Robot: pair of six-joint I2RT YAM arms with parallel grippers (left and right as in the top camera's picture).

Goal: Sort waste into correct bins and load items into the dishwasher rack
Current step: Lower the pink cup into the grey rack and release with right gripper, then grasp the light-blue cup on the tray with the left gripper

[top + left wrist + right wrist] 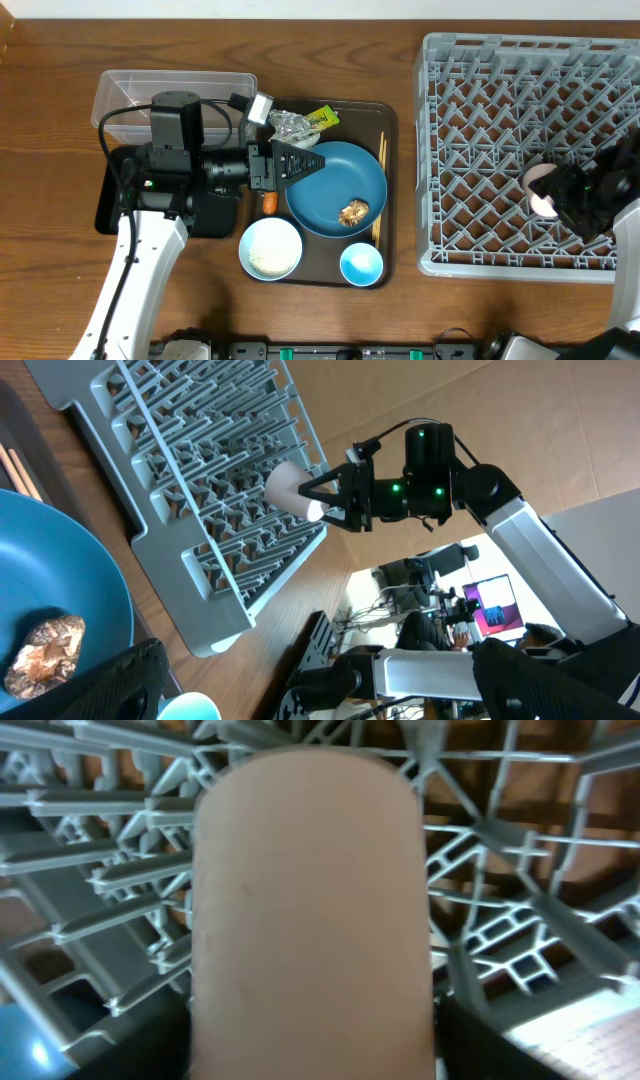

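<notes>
The small pink cup (pixel 540 190) is being released by the right claw (pixel 318 500), with the dishwasher rack (pixel 480 100) beneath; the left claw (pixel 305 163) is spread apart.

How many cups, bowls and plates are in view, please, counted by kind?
Cups: 2 (pink cup, light-blue cup)
Bowls: 1 (white bowl)
Plates: 1 (dark-blue plate)
Total: 4

The rack (pixel 480 110) is grey with a lattice pattern. The cup (pixel 543 195) is pale pink, the plate (pixel 330 190) deep blue, the food lump (pixel 354 211) mottled brown, the bowl (pixel 246 240) white, the carrot stick (pixel 268 202) orange and the sachet (pixel 322 118) yellow-green.
</notes>
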